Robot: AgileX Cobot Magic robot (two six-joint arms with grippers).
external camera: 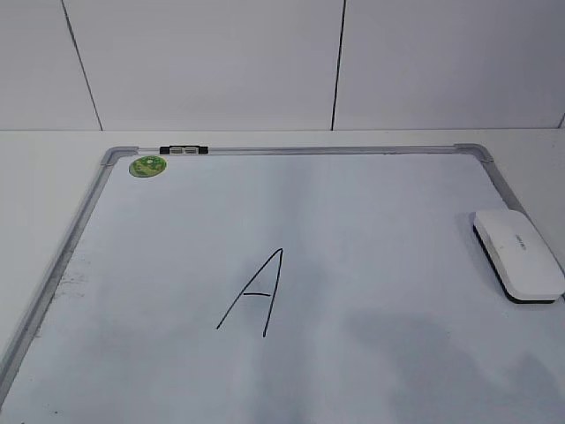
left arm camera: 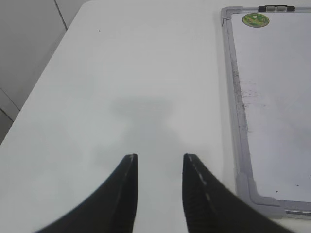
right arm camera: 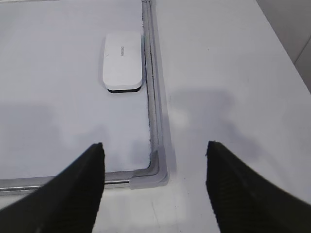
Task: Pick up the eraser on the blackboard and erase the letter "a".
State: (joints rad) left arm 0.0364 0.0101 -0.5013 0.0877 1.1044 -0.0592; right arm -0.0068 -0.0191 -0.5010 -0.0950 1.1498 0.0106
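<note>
The blackboard (external camera: 371, 221) is a white board in a grey frame lying flat on the table. The white eraser (external camera: 517, 254) rests on it at its right edge, felt side down, with nothing touching it. A tall capital "A" (external camera: 254, 293) is drawn mid-board; no letter "a" shows in any view. Neither gripper appears in the exterior view. My right gripper (right arm camera: 154, 145) stands wide open above the board's near right corner, the eraser (right arm camera: 122, 60) well ahead of it. My left gripper (left arm camera: 160, 158) is open over bare table, left of the board (left arm camera: 277, 111).
A round green sticker (external camera: 147, 165) sits near the board's far left corner, with a small black-and-silver clip (external camera: 183, 150) on the frame beside it. Faint marker smudges lie along the left frame (left arm camera: 238, 97). A white wall stands behind the table.
</note>
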